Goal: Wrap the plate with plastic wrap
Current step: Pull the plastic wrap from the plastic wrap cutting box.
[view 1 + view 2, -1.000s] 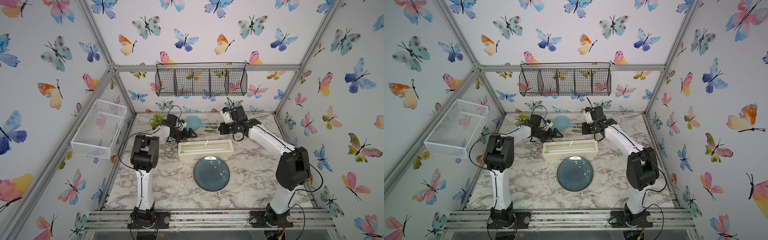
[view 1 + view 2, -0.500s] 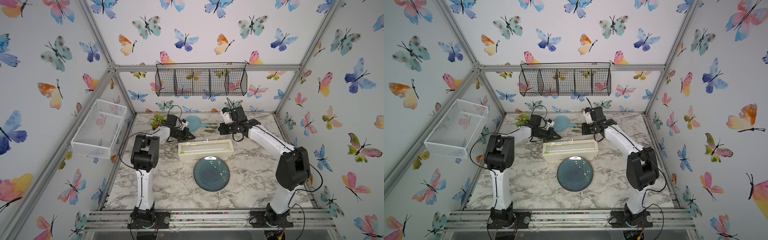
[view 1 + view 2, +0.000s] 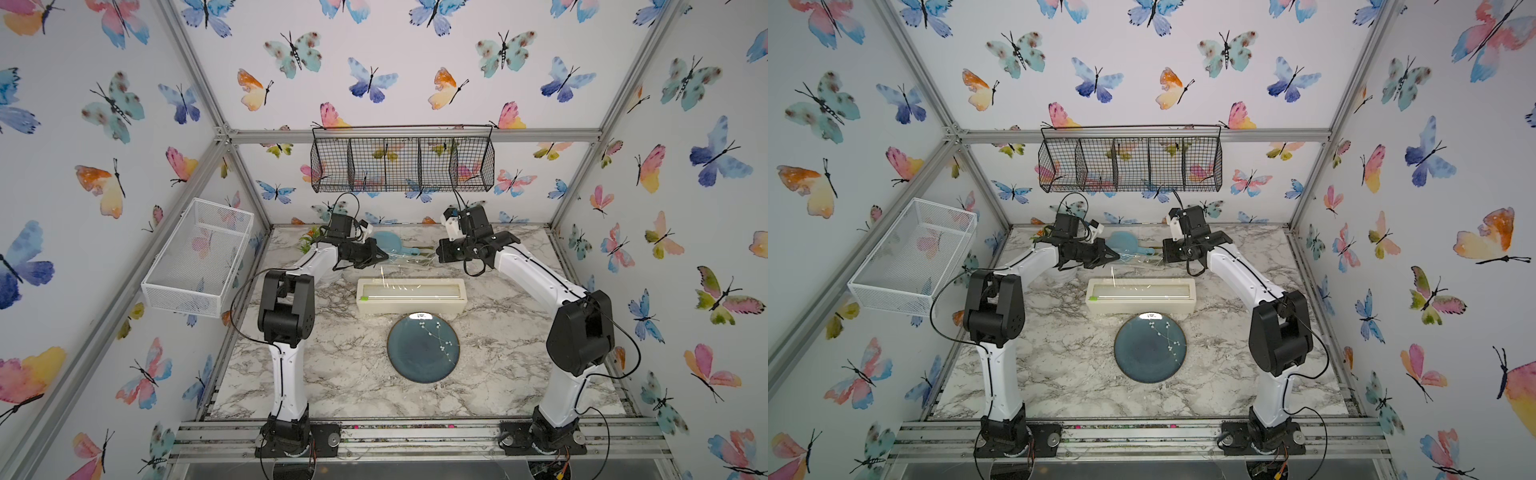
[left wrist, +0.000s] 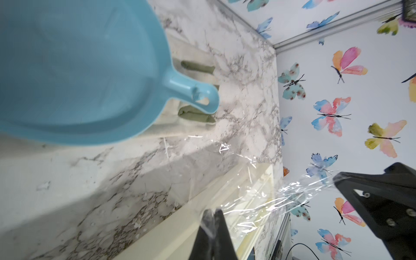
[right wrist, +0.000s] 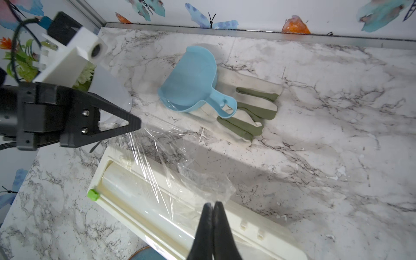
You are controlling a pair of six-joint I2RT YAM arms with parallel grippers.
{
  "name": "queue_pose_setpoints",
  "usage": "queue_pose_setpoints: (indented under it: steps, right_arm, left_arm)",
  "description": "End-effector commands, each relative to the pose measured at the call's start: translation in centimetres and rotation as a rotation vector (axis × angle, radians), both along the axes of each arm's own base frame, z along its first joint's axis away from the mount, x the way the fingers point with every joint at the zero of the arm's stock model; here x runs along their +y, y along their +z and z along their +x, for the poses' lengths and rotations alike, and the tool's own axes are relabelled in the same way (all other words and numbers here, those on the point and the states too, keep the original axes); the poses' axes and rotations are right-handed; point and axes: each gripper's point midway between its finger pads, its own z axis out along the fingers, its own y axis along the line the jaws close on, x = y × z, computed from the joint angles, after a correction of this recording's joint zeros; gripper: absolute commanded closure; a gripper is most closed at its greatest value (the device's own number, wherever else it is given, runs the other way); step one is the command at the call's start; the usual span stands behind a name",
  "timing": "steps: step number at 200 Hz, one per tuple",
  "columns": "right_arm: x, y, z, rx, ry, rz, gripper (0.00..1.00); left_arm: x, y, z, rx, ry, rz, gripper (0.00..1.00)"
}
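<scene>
- Plate [image 3: 423,347] lies flat and bare on the marble tabletop [image 3: 332,374] in both top views, just at 6 o'clock of the dispenser box [image 3: 411,296]. Whether the two touch is unclear.
- Only a teal sliver of it [image 5: 144,254] shows in the right wrist view, cut off by the frame edge.
- The plastic wrap [image 5: 171,157] rises from the roll in the open box to both grippers, stretched and creased. In a top view it is no more than a few glints [image 3: 405,266] at 12 o'clock of the box.
- The left gripper [image 4: 212,211] has its fingertips pinched together on one corner of the film. From above it hangs at 11 o'clock of the box.
- The right gripper [image 5: 212,204] is closed just as tightly, with the film's other corner caught at its tips. It hangs at 1 o'clock of the box.
- A green slider [image 5: 93,195] sits at the 9 o'clock end of the box.
- A blue scoop [image 4: 78,67] fills much of the left wrist view, blurred. It rests on a pair of gloves [image 5: 247,108] and partly covers them, at 12 o'clock of the box.
- A plant [image 3: 309,241] at 10 o'clock is mostly hidden behind the left arm.
- Butterfly walls [image 3: 415,62] enclose the table.
- A white mesh basket [image 3: 199,257] hangs on the 9 o'clock wall, and a black wire basket [image 3: 402,160] hangs on the 12 o'clock wall.
</scene>
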Motion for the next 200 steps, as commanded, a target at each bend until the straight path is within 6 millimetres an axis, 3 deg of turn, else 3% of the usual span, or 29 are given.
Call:
queue_pose_setpoints:
  steps: [1, 70, 77, 81, 88, 200]
  right_arm:
    - [-0.3, 1.4, 1.5, -0.032, -0.020, -0.007, 0.98]
    - [-1.6, 7.1, 3.7, -0.123, -0.045, 0.027, 0.98]
    - [-1.5, 7.7, 3.6, -0.134, -0.043, 0.034, 0.98]
    - [-1.5, 8.1, 3.6, -0.140, -0.042, 0.037, 0.98]
    - [-1.6, 8.5, 3.7, -0.147, -0.043, 0.042, 0.98]
    - [-1.8, 15.0, 4.0, -0.236, -0.037, 0.090, 0.98]
  left_arm:
    - [0.8, 2.7, 1.6, -0.067, 0.043, 0.004, 1.00]
    - [2.2, 9.6, 2.3, -0.212, 0.100, -0.067, 1.00]
    - [2.3, 9.6, 2.3, -0.214, 0.104, -0.070, 1.00]
    - [2.5, 11.1, 1.9, -0.245, 0.106, -0.078, 1.00]
    - [2.6, 11.8, 1.7, -0.262, 0.110, -0.085, 1.00]
    - [3.3, 19.1, 0.9, -0.390, 0.139, -0.132, 1.00]
